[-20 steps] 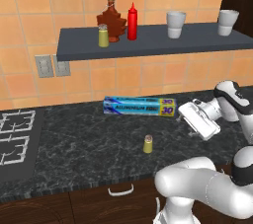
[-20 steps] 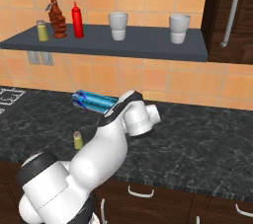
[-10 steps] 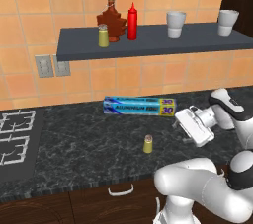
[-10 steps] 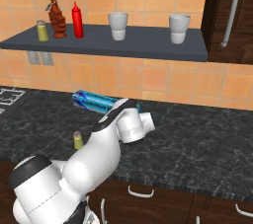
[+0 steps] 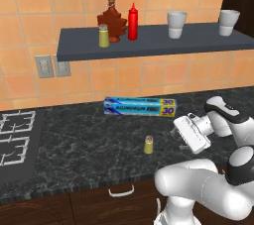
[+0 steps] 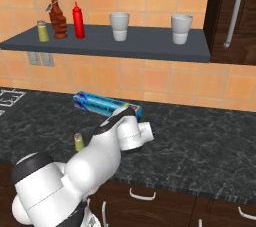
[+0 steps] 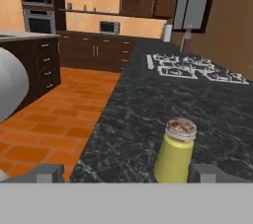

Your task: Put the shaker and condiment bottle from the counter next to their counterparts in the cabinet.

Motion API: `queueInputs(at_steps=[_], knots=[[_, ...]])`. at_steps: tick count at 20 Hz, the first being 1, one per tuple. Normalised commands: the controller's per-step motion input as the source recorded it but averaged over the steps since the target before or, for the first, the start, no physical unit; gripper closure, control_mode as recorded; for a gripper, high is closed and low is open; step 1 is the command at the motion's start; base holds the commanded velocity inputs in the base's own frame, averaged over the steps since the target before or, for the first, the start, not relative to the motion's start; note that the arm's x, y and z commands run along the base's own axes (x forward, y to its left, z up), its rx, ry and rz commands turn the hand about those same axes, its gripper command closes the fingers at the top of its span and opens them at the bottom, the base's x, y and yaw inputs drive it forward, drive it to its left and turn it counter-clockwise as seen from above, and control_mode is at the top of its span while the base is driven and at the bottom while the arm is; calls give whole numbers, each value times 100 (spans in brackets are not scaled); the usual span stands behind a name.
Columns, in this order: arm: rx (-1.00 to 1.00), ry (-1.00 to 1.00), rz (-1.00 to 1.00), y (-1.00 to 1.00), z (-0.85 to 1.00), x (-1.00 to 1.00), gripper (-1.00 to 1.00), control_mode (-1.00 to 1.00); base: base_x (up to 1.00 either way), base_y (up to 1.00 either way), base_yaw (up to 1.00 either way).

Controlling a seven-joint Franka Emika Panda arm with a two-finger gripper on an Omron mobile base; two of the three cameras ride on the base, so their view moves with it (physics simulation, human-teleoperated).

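On counter [image 5: 89, 140]: shaker [image 5: 148, 144] upright (cap up), beside hand [image 7: 126, 172].

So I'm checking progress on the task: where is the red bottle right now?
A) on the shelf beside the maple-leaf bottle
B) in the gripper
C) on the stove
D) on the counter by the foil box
A: the red bottle stands on the shelf right beside the maple-leaf bottle.

Glossy black marbled stone for the counter [image 5: 89, 144]; matt blue-grey slab for the cabinet [image 5: 163, 43]; smooth olive-yellow shaker [image 7: 175, 152] with silvery cap; shiny red plastic condiment bottle [image 5: 132, 22].
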Motion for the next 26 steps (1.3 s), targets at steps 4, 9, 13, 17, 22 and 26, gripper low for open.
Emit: queueInputs(at_steps=[4, 9, 13, 17, 22, 26], knots=[[0, 5, -9, 12, 0, 14, -100, -100, 0, 0, 0], [0, 7, -5, 8, -8, 1, -100, -100, 0, 0, 0], [0, 7, -3, 13, -15, 2, -100, -100, 0, 0, 0], [0, 6, -5, 14, -8, 2, -100, -100, 0, 0, 0], [0, 3, -5, 21, 0, 0, -100, -100, 0, 0, 0], [0, 3, -3, 19, -1, 10, -100, -100, 0, 0, 0]])
